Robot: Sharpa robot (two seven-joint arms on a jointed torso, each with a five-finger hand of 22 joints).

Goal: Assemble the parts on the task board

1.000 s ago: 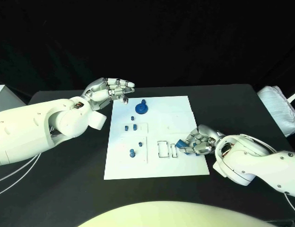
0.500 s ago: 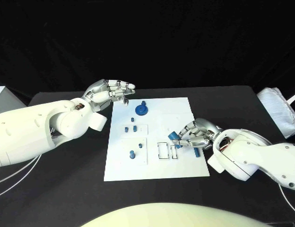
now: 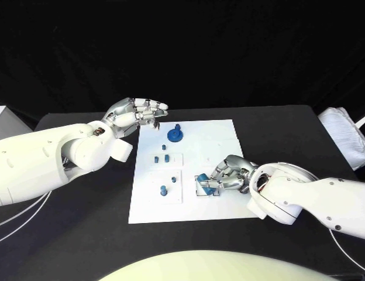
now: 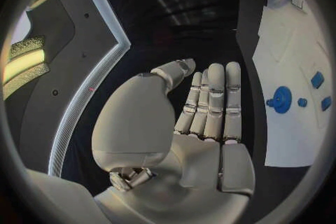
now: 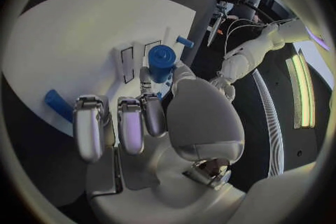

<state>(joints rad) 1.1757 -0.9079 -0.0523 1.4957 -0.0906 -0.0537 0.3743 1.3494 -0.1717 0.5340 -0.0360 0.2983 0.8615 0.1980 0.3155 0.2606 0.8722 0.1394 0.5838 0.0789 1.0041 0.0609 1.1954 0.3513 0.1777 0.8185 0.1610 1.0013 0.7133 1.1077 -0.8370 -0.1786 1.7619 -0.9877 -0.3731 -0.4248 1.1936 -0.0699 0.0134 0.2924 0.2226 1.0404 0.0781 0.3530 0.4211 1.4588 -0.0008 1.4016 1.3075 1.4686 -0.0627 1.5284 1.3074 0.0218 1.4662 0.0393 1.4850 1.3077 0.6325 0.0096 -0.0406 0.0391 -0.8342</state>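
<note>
While the right hand (image 3: 227, 177) holds a blue part (image 3: 206, 183), the task board (image 3: 207, 133) carries others.

Overhead light is hitting the task board (image 3: 185, 170) hard, so it's glowing bright white while the black table (image 3: 292, 126) and backdrop are swallowing everything else. White arm shells are picking up a yellowish tint. Both wrist views are bending straight lines heavily and fading to dark at the rim. Light strips are glaring in the right wrist view.
</note>
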